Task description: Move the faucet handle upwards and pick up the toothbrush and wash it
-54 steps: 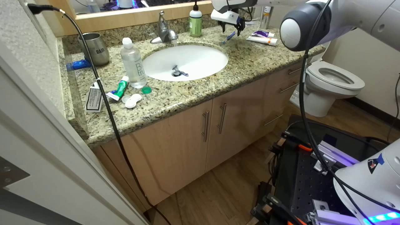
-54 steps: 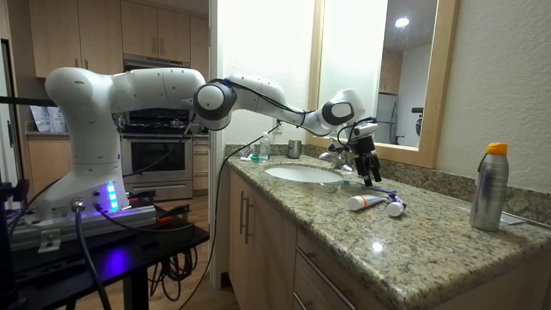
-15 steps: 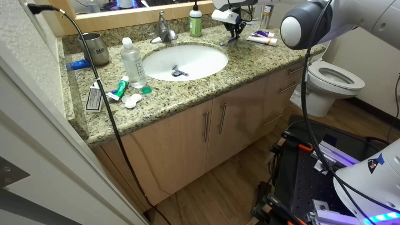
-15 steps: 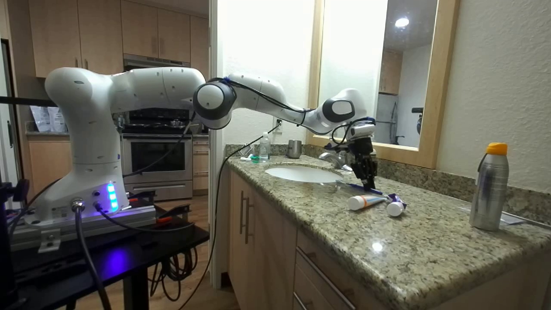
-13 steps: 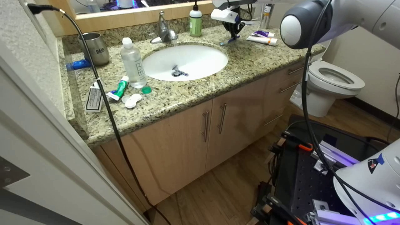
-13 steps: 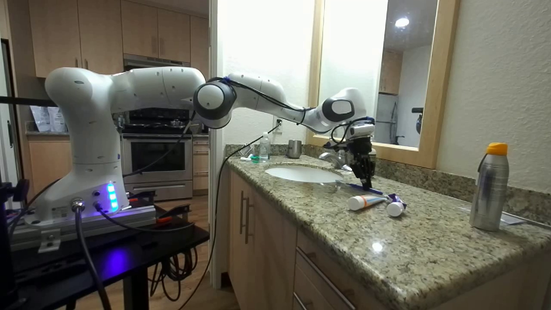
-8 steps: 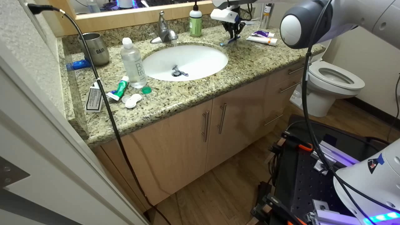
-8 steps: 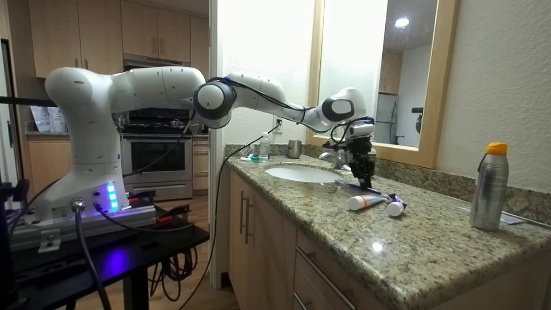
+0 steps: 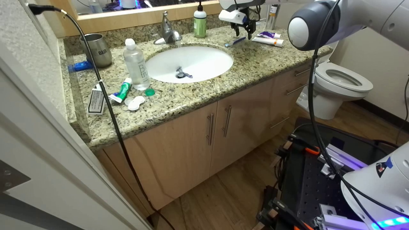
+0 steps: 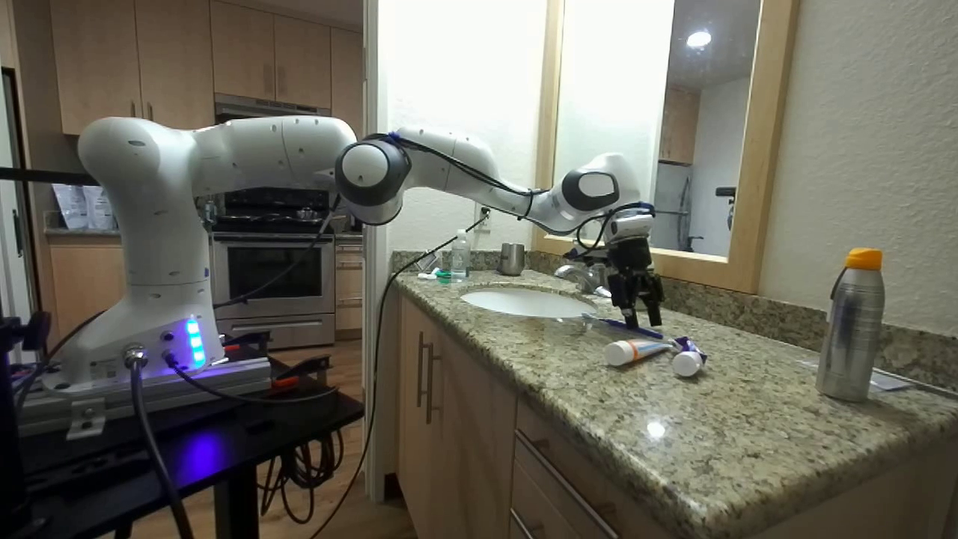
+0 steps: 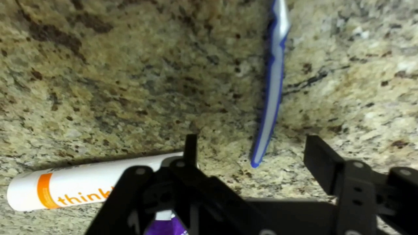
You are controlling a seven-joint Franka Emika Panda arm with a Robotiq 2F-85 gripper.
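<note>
Gripper (image 11: 255,151): we see its two fingers spread wide in the lower half of the wrist view, with hold of nothing; whether a tip touches the counter (image 11: 137,81), we cannot tell.
Toothbrush (image 11: 273,88): blue and pale grey, it lies between the fingers, apart from both, running down from the top edge right of centre; in an exterior view we find its light-blue head (image 9: 227,45) high, just right of centre.
Faucet handle (image 9: 165,19): we see the metal lever upright in an exterior view, upper left of centre, with a clear stream (image 9: 178,44) under the spout (image 9: 175,35).
Oval basin (image 9: 204,60): white, below the spout; a blue-grey object (image 9: 189,76) lies by the drain (image 9: 180,75), too small for us to name.
White-and-orange tube (image 11: 81,186): lower left of the wrist view, partly behind a finger; we read "think" on it.
Purple tube (image 11: 166,227): bottom edge there, mostly hidden.
Green pump bottle (image 9: 200,25): upright, top centre of an exterior view.
</note>
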